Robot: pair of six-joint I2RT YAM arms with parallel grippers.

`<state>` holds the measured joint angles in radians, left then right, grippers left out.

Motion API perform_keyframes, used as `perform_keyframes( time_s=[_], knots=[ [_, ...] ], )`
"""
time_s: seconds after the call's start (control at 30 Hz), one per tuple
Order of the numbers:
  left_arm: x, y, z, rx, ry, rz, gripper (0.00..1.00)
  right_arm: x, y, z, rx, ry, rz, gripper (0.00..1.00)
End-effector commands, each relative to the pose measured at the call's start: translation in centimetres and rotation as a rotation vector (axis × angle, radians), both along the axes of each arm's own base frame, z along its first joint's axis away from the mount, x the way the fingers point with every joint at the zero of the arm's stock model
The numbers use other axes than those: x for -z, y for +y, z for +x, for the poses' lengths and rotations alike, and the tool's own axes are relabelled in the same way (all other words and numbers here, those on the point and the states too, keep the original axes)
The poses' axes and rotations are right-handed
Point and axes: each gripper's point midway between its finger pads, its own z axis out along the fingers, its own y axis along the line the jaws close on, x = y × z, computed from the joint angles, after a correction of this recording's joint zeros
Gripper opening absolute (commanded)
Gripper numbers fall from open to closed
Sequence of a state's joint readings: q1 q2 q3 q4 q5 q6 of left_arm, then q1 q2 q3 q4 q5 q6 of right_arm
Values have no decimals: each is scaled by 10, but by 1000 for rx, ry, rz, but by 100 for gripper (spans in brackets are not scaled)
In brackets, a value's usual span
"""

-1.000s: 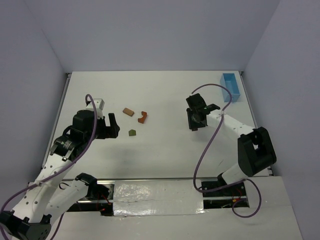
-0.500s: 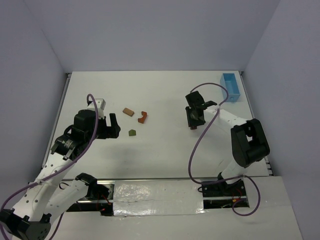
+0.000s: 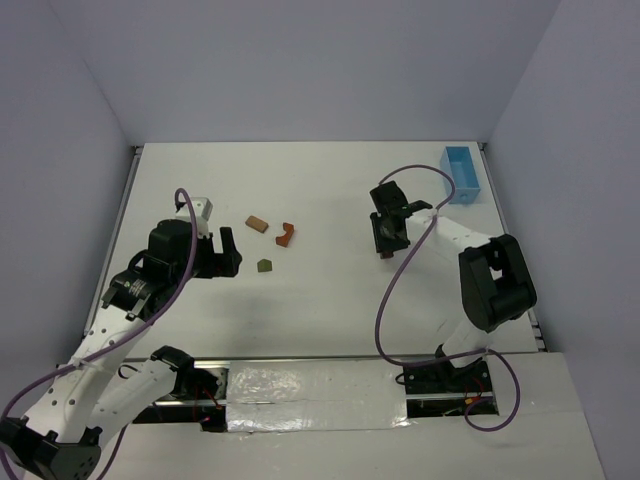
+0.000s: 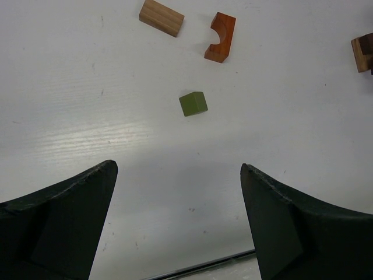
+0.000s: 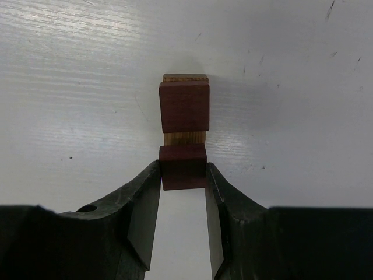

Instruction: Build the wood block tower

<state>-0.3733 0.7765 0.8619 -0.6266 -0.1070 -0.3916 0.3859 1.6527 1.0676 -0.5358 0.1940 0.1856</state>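
From above, my left gripper (image 3: 229, 250) points at the green block (image 3: 264, 266); the right gripper (image 3: 387, 243) tips downward. Left wrist: jaws spread wide, empty. Right wrist: fingers (image 5: 143, 204) pinch a dark brown block (image 5: 183, 168) abutting a brown-and-tan piece (image 5: 184, 106).

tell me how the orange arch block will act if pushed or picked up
The orange arch block looks like solid wood, so probably stiff and light. It lies flat, so a push should slide it, not roll it. Its curved notch may spoil a grip; flat sides seem safer.
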Motion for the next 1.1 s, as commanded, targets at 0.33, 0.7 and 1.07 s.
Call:
perform_keyframes(
  time_s=[0.33, 0.7, 1.07],
  knots=[
    [-11, -5, 3, 29, -51, -5, 100, -9, 2, 22, 8, -45, 14, 22],
    [-11, -6, 2, 32, -54, -4, 99, -7, 4, 25, 0, -39, 18, 24],
    [-12, -8, 1, 39, -54, -5, 99, -5, 4, 26, -1, -30, 13, 28]
  ],
)
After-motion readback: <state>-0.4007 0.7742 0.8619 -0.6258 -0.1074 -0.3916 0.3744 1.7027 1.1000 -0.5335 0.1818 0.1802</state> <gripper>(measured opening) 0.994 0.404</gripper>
